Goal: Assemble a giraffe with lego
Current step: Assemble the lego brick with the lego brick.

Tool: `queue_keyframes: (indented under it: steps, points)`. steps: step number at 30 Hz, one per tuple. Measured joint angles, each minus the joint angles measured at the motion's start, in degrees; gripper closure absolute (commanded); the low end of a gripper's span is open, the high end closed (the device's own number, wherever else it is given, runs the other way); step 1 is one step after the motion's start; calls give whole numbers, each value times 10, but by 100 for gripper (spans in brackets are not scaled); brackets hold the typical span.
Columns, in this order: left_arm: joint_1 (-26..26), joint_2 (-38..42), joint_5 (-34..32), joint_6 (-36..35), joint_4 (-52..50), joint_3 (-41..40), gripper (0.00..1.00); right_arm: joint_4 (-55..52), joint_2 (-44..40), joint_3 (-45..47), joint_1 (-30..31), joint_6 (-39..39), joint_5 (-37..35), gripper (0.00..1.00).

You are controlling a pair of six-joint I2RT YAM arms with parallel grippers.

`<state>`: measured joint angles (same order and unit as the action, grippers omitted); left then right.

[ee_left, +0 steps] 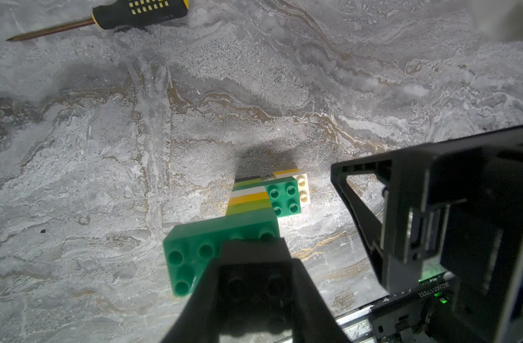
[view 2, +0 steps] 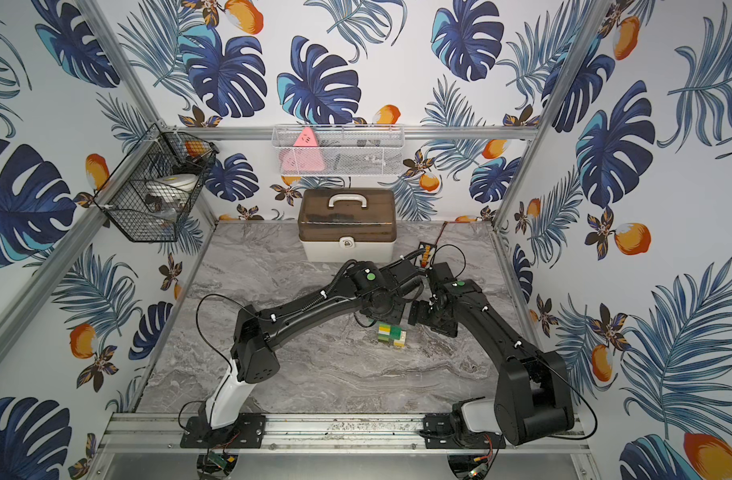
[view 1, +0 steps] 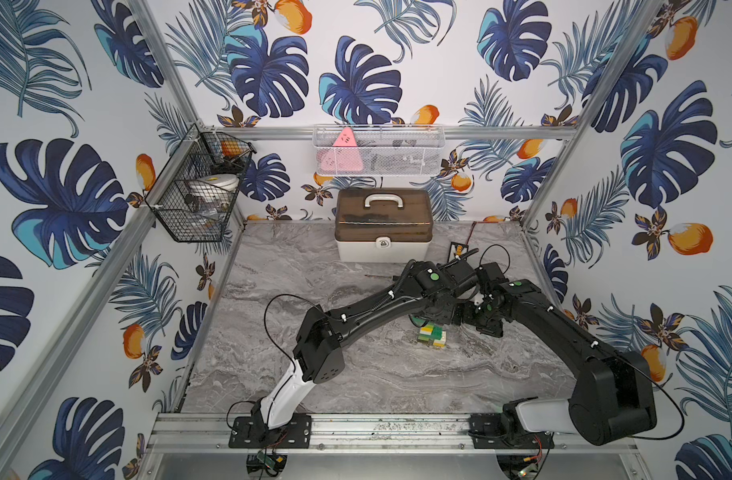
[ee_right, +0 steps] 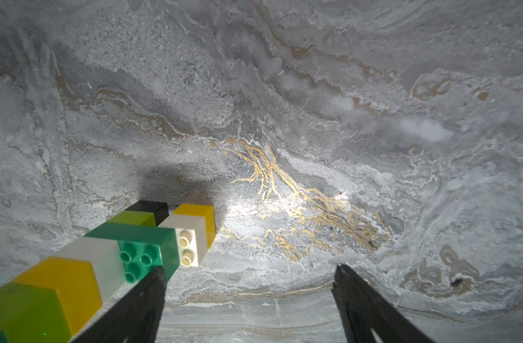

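Top views both show the grey marbled tabletop [view 1: 272, 374] as the largest thing in the leaf-papered cell. Two black robot arms with white lower links rise from the near rail: the left arm [view 1: 356, 316] bends rightward, the right arm [view 1: 563, 328] leftward, and their wrists meet a little right of centre at mid-depth. At far centre sits a white storage box with a brown translucent lid [view 1: 383, 226]. Just near of the wrists stands the giraffe [view 1: 432, 336], a joined column of studded plastic bricks banded black, lime, dark green, white, yellow and lime. Its long axis runs up from the table, studs upward, top end toward the left wrist; whether it is quite plumb cannot be told. The upper dark green crosspiece [ee_left: 194, 246] juts to one side, the lower dark green crosspiece [ee_right: 147, 237] to the opposite side, over a white-on-yellow leg [ee_right: 194, 228]. The left gripper [ee_left: 255, 261] is clenched on a black brick [ee_left: 251, 285] topping the column. The right gripper [ee_right: 249, 276] is spread wide, one fingertip [ee_right: 156, 282] at the lower crosspiece's studded end. A black-and-yellow-handled screwdriver [ee_left: 135, 12] lies farther back on the table, well apart.
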<state>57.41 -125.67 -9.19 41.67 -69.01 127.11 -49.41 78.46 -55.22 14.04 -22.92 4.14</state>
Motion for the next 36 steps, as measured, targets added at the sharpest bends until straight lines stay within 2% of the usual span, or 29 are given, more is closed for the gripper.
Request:
queue_keyframes:
  steps: [20,36]
  points:
    - [0,11,0,32,19,-28,96,-2,-14,-3,10,-2,-19,11]
    - [0,19,-2,19,32,-44,97,-5,-19,-12,11,-2,-27,11]
